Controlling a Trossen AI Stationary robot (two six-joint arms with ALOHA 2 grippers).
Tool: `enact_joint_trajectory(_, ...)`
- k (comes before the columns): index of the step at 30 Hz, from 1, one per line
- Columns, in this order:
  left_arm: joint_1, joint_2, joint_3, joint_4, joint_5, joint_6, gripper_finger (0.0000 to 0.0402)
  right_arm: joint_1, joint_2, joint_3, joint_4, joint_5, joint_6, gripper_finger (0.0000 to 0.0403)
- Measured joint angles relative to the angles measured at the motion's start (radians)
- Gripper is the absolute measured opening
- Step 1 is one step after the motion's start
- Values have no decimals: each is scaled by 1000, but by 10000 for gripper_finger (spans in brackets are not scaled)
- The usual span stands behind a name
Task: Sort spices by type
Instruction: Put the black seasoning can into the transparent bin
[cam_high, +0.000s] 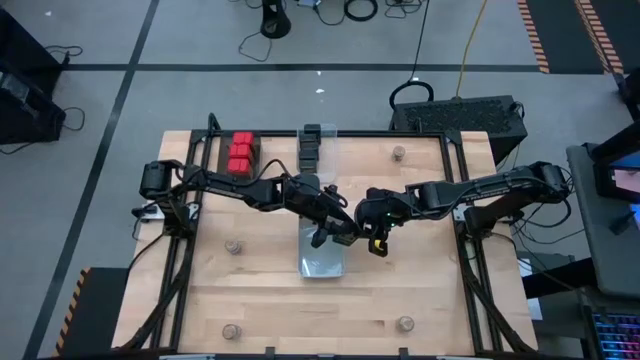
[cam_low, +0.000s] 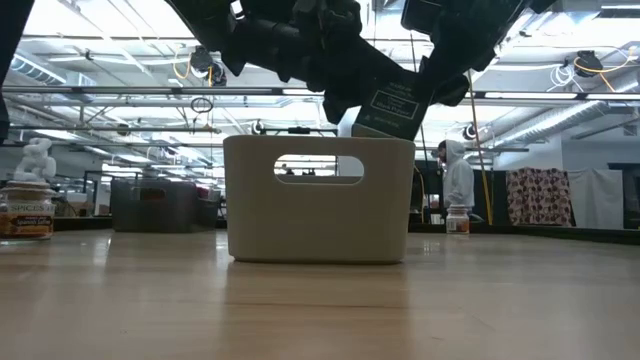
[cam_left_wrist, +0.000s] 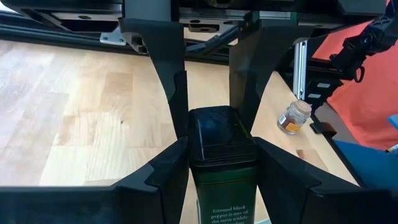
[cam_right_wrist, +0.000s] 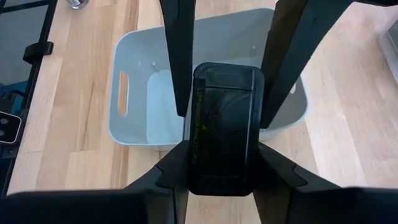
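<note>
Holding black tin w/ both arms: left gripper (cam_left_wrist: 214, 155) clamped on black pepper tin (cam_left_wrist: 221, 149), right gripper (cam_right_wrist: 225, 149) clamped on same tin (cam_right_wrist: 225, 127), both above the bin (cam_right_wrist: 134, 87) mid-table. Best keep it upright, carry to black row (cam_high: 313, 145) at far edge, set beside it.

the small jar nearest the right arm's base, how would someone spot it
Start at the wooden table and go to its far edge on the right arm's side. There a small round jar stands alone on bare wood, unlike the red tins and black tins grouped further along that edge.
</note>
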Motion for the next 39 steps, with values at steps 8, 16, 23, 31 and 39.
enact_joint_trajectory(8,0,0,0,1,-1,2,176,0,0,0,0,0,-2,118)
enact_joint_trajectory(16,0,0,0,-13,-6,42,137,0,0,0,-2,4,-2,126)
enact_joint_trajectory(23,0,0,0,-14,-6,56,137,0,0,0,-1,3,-6,143)
enact_joint_trajectory(31,15,0,0,-17,-8,79,137,-6,-16,0,-18,-2,-26,166)
enact_joint_trajectory(39,55,-9,0,-8,-9,81,137,-55,-81,0,-41,-2,-67,222)
